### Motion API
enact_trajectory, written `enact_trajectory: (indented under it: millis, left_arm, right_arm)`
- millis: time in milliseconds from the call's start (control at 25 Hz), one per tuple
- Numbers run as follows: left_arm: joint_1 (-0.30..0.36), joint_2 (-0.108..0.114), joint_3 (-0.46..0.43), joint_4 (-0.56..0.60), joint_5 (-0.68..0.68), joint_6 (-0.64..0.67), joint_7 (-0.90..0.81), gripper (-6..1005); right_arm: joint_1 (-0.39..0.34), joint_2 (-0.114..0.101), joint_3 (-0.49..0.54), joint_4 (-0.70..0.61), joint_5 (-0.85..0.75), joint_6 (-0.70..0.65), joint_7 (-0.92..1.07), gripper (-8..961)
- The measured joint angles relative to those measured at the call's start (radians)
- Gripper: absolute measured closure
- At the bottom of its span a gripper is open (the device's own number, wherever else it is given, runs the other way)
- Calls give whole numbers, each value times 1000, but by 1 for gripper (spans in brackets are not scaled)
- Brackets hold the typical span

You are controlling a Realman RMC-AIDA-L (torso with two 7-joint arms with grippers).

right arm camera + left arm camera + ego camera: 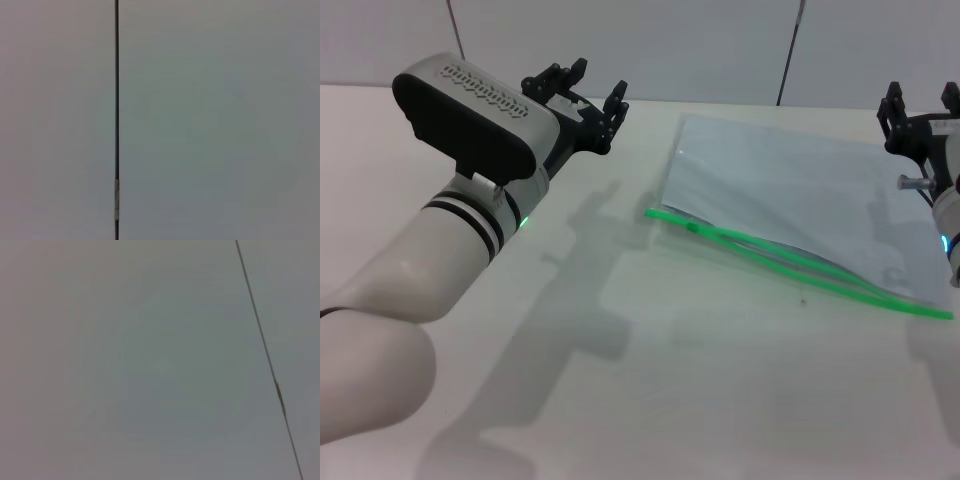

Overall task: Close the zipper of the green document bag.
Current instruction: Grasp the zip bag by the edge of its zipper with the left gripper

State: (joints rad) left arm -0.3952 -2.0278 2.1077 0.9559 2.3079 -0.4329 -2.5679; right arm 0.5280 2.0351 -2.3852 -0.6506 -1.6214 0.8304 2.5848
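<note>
You've got the bag [790, 195] lying flat on the table [700, 400], right of centre in head view, w/ its green edge facing the robot. The zipper [800, 270] runs along that near edge, slanting from mid-table down toward the right side. It's not shut: the two green strips split apart over most of the length and meet only toward the two ends. Small green slider [692, 228] sits near the left end of the strip.

Left tool [582, 92] hangs above the table, left of the bag and well apart from it, fingers spread, nothing in them. Its shadow falls on the table between arm and bag.

Right tool [920, 105] is at the far right edge of head view, by the bag's far right corner, fingers parted and nothing between them. It doesn't touch the bag.

Both wrist views give you only a plain grey wall [150, 365] w/ a thin dark seam [116, 100].
</note>
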Motion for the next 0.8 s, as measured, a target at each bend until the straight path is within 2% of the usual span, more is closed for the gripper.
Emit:
enact_trajectory:
  millis: [520,720,800]
  left_arm:
    - [-1,5,-3,3,2,10,3,492]
    - [-3,11,-29,61,4,134,24,492]
    - [-6,25,-53,104,4,220,25,492]
  right_arm:
    - [-1,0,0,2,0,-1,0,303]
    - [-2,-1,0,11,0,-1,0,304]
    - [-1,-1,0,12,0,-1,0,304]
